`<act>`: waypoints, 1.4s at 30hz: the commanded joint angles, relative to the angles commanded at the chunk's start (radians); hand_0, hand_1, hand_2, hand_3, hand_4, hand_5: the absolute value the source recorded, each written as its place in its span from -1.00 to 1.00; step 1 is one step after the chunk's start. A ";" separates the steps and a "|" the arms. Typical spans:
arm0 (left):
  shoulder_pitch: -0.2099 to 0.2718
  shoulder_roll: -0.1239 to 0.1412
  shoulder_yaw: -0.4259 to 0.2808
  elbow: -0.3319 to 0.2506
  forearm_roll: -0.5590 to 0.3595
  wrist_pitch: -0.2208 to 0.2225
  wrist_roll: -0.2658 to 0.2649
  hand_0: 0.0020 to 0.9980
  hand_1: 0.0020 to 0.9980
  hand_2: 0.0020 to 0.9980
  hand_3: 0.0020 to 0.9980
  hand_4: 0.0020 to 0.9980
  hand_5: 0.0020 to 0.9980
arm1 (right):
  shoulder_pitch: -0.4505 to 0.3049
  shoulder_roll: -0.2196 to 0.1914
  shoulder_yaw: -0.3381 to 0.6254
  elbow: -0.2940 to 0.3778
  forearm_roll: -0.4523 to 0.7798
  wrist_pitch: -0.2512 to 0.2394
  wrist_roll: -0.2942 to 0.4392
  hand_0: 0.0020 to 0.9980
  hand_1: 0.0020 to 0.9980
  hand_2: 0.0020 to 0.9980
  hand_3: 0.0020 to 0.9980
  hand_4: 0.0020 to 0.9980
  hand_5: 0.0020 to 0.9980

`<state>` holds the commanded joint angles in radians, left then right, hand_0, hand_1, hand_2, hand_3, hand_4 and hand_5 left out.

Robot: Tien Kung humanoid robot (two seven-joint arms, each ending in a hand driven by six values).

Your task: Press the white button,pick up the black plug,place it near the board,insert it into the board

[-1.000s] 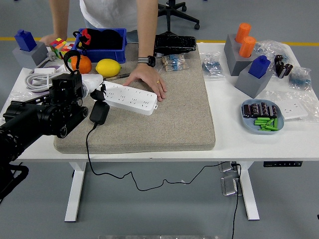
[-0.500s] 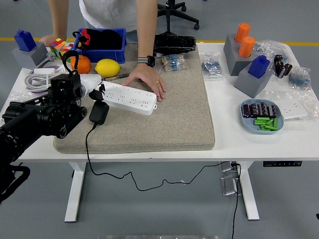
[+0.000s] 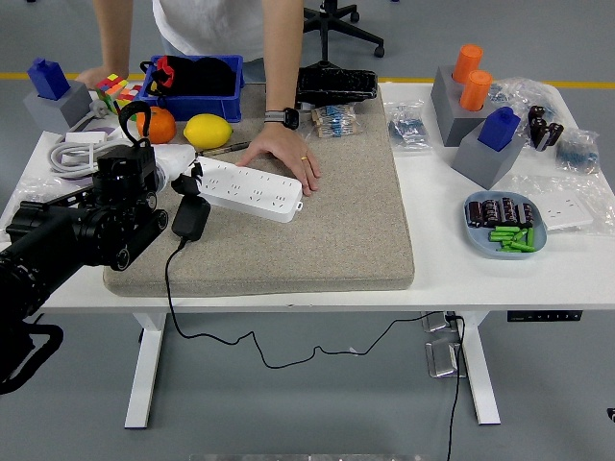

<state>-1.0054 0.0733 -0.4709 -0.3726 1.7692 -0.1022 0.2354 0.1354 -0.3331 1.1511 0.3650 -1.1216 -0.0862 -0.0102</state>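
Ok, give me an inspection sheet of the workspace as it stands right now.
Surface: white table with grey mat.
Job's things: power strip on mat; black plug lying beside its left end, not inserted.
Clutter: lemon, orange, blue bin, tray of green parts.
Hands: left hand at strip's left end; person's hand resting on the strip.
Cables: plug's cord hanging below the table.
Surroundings: office chair behind.

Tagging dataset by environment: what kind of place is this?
Likely a robotics lab or test workspace: a white height-adjustable table on grey floor with a yellow line, an office chair behind, and staged props like the power strip, Rubik's cube and parts blocks.
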 joint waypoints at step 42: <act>0.082 0.213 0.286 -0.245 -0.438 0.392 -0.106 -0.60 -0.87 -0.85 0.43 -1.00 -0.13 | -0.045 0.013 0.056 -0.004 -0.018 -0.001 0.000 0.40 0.20 0.18 0.18 0.42 -0.44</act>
<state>-0.9230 0.2859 -0.1849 -0.6175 1.3309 0.2902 0.1290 0.0901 -0.3205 1.2073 0.3610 -1.1394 -0.0870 -0.0100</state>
